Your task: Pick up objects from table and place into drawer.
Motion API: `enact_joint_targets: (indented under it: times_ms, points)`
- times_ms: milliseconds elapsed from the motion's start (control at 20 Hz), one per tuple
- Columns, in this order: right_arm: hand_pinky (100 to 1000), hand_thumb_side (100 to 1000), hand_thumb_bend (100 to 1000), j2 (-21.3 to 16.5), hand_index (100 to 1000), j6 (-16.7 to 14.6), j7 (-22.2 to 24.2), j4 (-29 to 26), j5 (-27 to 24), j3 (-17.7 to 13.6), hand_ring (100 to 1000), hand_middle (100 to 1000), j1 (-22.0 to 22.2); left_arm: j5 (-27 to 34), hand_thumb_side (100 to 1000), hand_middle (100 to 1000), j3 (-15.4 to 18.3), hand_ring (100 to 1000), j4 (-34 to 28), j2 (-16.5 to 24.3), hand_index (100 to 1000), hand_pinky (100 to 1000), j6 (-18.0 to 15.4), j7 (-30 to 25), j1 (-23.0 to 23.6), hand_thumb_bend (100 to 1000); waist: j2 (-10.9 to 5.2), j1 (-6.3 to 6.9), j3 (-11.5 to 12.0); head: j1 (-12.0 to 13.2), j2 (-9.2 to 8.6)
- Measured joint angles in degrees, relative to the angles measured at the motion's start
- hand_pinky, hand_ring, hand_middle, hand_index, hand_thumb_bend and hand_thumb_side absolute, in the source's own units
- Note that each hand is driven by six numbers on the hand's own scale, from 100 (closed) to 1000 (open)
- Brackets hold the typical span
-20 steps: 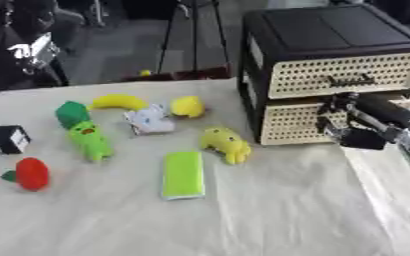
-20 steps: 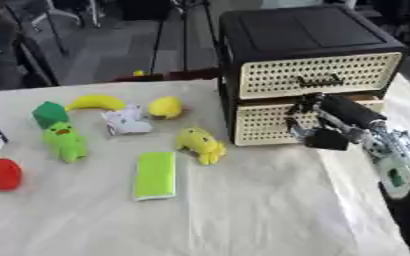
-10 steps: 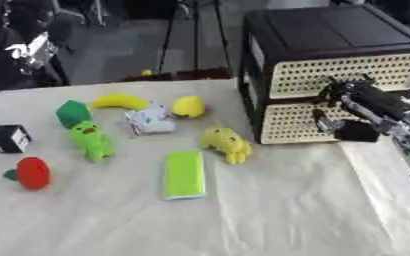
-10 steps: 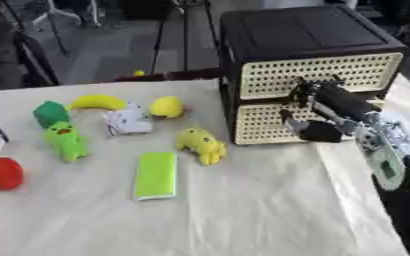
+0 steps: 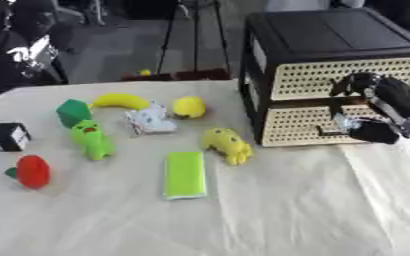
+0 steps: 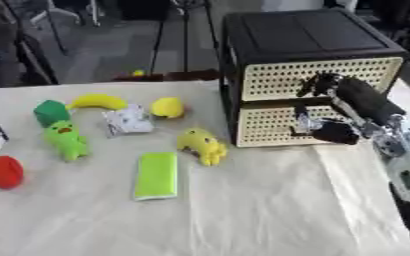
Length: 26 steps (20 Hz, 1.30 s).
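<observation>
A black drawer unit [image 5: 322, 35] with two cream perforated fronts stands at the back right, both drawers closed. My right hand [image 5: 385, 102] comes in from the right and lies against the fronts, its top at the upper drawer [image 5: 300, 82] and its lower part on the lower drawer [image 5: 292, 127]. On the cloth to the left lie a yellow toy [image 5: 227, 145], a light green flat bar [image 5: 185, 174], a lemon [image 5: 189, 106], a banana [image 5: 119, 100], a white crumpled thing [image 5: 151, 120], a green toy [image 5: 91, 140], a green block [image 5: 72, 111], a red object [image 5: 32, 171] and a black cube [image 5: 9, 136].
A pale cloth [image 5: 270, 215] covers the table, with bare room in front and to the right of the bar. Behind the far edge stand a tripod [image 5: 191, 30] and dark chairs on the floor.
My right hand has risen from the lower drawer front up to the upper drawer front. The objects on the cloth have not moved.
</observation>
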Motion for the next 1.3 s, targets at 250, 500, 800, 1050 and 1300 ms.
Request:
enact_joint_targets:
  times_ms: [250, 500, 800, 1050, 1300]
  points:
    - [409, 665, 100, -0.2, 717, 0.6, -4.7, -7.6, -4.8, -2.0, 559, 623, 7.0, 0.1, 755, 550, 0.2, 553, 0.0, 0.0, 705, 577, -0.2, 0.2, 0.9, 567, -0.04, -0.46, -0.4, 0.3, 0.00]
    - [376, 650, 100, -0.3, 706, -0.6, -7.8, -12.6, -9.7, -3.1, 527, 592, 12.4, 0.5, 757, 550, 0.7, 553, 0.0, 0.0, 705, 577, -0.5, 0.4, 1.8, 564, -0.07, -0.63, -0.7, 0.6, 0.00]
    - [351, 644, 100, -0.3, 702, 0.1, -8.1, -16.2, -16.3, -4.8, 503, 564, 14.8, 1.0, 757, 549, 1.1, 551, 0.0, 0.0, 704, 576, -1.0, 0.5, 2.5, 561, -0.11, -0.52, -0.9, 0.8, 0.00]
    - [333, 639, 100, -0.3, 696, 1.1, -6.2, -18.1, -21.9, -5.9, 488, 548, 15.6, 1.4, 756, 549, 1.2, 551, 0.0, 0.0, 704, 576, -1.3, 0.6, 2.9, 559, -0.13, -0.38, -1.0, 0.9, 0.00]
    - [327, 636, 100, -0.3, 693, 1.7, -3.6, -19.2, -27.6, -7.1, 483, 540, 16.0, 1.5, 756, 548, 1.5, 551, 0.0, 0.0, 704, 575, -1.4, 0.6, 3.4, 559, -0.46, -0.39, -1.1, 1.0, -0.01]
